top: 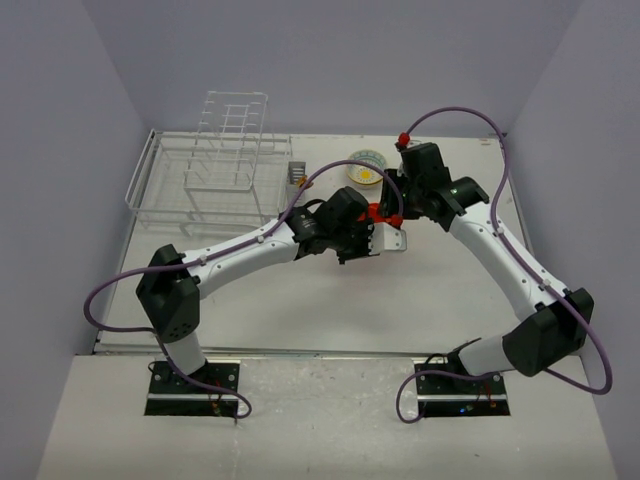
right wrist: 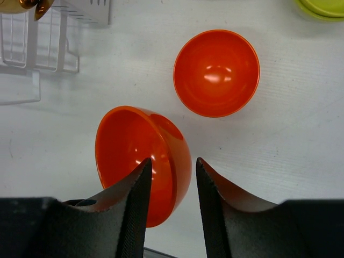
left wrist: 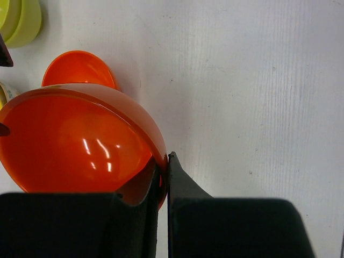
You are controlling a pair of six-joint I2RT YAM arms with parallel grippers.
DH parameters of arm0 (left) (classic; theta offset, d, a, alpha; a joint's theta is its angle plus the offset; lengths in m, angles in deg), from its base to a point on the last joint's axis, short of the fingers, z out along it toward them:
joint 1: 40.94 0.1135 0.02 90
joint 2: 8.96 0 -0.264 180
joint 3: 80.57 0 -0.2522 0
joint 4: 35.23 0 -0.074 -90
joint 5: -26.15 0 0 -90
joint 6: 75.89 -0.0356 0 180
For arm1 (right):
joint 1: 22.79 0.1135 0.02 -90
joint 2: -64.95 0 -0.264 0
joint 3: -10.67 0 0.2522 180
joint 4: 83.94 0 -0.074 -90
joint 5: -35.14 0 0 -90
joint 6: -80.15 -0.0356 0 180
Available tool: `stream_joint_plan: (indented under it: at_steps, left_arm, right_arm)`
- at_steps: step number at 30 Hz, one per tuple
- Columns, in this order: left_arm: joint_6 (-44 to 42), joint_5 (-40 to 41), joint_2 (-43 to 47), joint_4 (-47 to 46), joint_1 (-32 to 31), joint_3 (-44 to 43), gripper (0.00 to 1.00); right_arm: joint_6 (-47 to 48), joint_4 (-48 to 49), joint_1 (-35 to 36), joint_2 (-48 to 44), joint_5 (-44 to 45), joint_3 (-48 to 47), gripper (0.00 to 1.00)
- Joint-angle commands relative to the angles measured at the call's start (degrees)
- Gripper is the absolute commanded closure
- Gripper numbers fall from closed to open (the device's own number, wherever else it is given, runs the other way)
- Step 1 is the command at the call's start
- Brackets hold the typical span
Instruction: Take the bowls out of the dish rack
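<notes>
Pinching the rim of an orange-red bowl (left wrist: pixel 80 140), the left tool (left wrist: pixel 164 180) is closed on it, with one finger inside the wall and the other outside. The bowl is tipped well over on its side near the middle of the table (top: pixel 400 300). Whether its lower edge touches the surface cannot be told

The right tool (right wrist: pixel 172 161) meets the same bowl from the opposite side. Its jaws stand apart astride the rim, one finger reaching into the hollow and the other just outside the wall, with a sliver of table showing between that finger and the bowl, so it is open and not clamped

A second orange-red bowl (right wrist: pixel 216 72) sits upright on the table just beyond the tilted one, apart from it. A lime-green bowl (right wrist: pixel 321 7) lies farther off at the edge of the right wrist view, only partly in frame. From above, a flowered bowl (top: pixel 366 167) rests on the table behind both arms

The dish rack (top: pixel 215 165) stands at the far left of the table, well apart from all the bowls, with its grey cutlery holder (top: pixel 297 173) at its right end, nearest the flowered bowl
</notes>
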Motion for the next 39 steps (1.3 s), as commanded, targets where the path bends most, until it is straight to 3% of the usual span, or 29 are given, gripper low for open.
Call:
stream_joint_plan:
  at_steps: [1, 9, 12, 13, 14, 17, 18, 20, 21, 22, 23, 30, 33, 35, 36, 39]
  left_arm:
    - [-2.7, -1.51, 1.28, -2.36, 0.16, -3.07, 1.0]
    - [-3.58, -0.29, 1.9, -2.88, 0.16, -3.95, 1.0]
    - [-3.67, 0.68, 1.72, -2.88, 0.25, -4.39, 1.0]
    - [-3.67, 1.38, 1.64, -2.97, 0.25, -4.39, 1.0]
    - [-3.41, 1.65, 1.46, -3.06, 0.25, -4.48, 1.0]
    - [-2.8, 2.7, 1.29, -2.8, 0.25, -4.74, 0.98]
    - [-2.44, 3.05, 1.28, -3.06, 0.25, -4.65, 0.83]
    - [-1.13, 5.24, 1.63, -3.76, 0.25, -4.3, 0.66]
    - [-0.6, 6.21, 1.98, -5.5, 0.25, -3.34, 0.49]
    - [0.45, 8.22, 2.6, -6.56, 0.25, -2.64, 0.41]
    - [0.72, 8.76, 4.08, -7.45, 0.34, -1.76, 0.03]
    - [8.09, 13.07, 16.21, -14.47, 0.52, 9.29, 0.0]
    - [13.45, 20.96, 22.36, -18.34, 0.52, 14.85, 0.0]
    - [20.56, 31.75, 25.27, -21.67, 0.69, 17.3, 0.0]
    - [24.5, 41.46, 25.8, -22.13, 0.87, 17.67, 0.0]
    - [45.91, 54.06, 27.38, -17.84, 1.92, 17.58, 0.0]
  right_arm:
    - [0.03, 1.8, -0.14, 0.94, -1.73, -1.88, 0.59]
    - [2.85, -5.05, -0.05, 6.48, -0.51, -2.68, 0.59]
    - [3.02, -5.67, -0.05, 6.22, 1.25, -2.15, 0.76]
    - [3.03, -5.85, -0.05, 6.05, 1.51, -2.15, 0.85]
    - [3.03, -5.94, -0.14, 5.78, 1.69, -2.24, 1.0]
    - [2.68, -5.24, -0.05, 4.55, 2.57, -2.24, 1.0]
    - [2.5, -4.97, -0.05, 4.29, 2.74, -2.32, 1.0]
    - [2.32, -4.01, -0.05, 3.76, 2.66, -2.32, 1.0]
    - [2.32, -3.83, -0.05, 3.85, 2.92, -2.59, 1.0]
    - [2.32, -3.48, -0.14, 4.37, 3.44, -2.76, 1.0]
    - [2.41, -2.95, -0.4, 4.9, 4.06, -3.03, 1.0]
    - [0.57, 5.12, -6.98, 10.61, 5.65, -2.95, 1.0]
    - [-0.75, 11.71, -8.31, 11.49, 5.73, -0.75, 1.0]
    - [-1.45, 15.67, -8.84, 12.63, 6.35, 0.13, 1.0]
    - [-1.8, 17.25, -9.1, 13.94, 5.74, 0.48, 1.0]
    - [-3.12, 20.6, -9.45, 17.2, 2.84, 0.4, 1.0]
